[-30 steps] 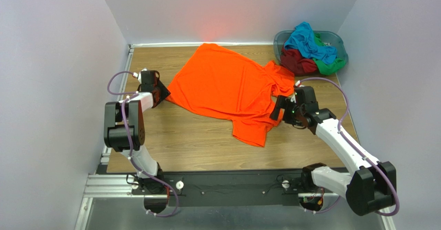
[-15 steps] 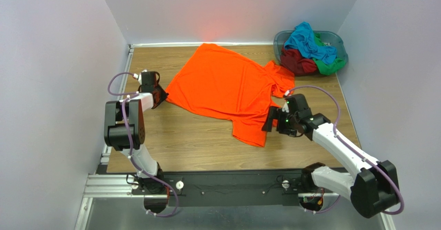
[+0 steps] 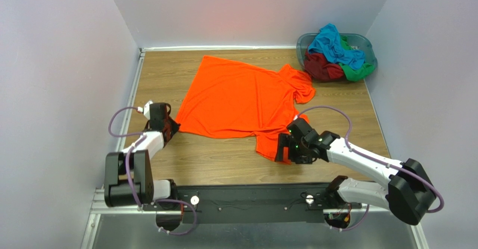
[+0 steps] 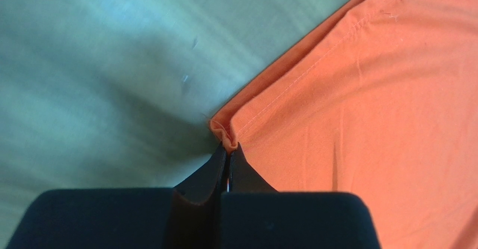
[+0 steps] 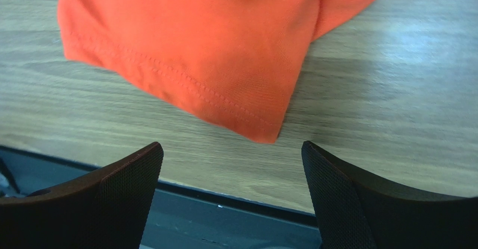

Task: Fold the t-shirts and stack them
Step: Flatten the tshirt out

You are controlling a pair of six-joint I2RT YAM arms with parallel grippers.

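Noted bright orange cloth t-shirt [image 3: 241,100] flat on wooden worktop [image 3: 213,159], long axis 9-to-3. Found left claw [image 4: 229,151] pinched shut on hem corner [image 4: 224,134]; right claw [image 5: 231,151] wide open, sleeve corner [image 5: 263,131] ahead at 12 o'clock.

A robotics lab test cell: plain pale walls [image 3: 61,64] box in a wood-grain tabletop [image 3: 213,162], and a left arm [image 3: 147,142] and right arm [image 3: 364,159] are bolted to a black base rail [image 3: 247,201] at its near edge.
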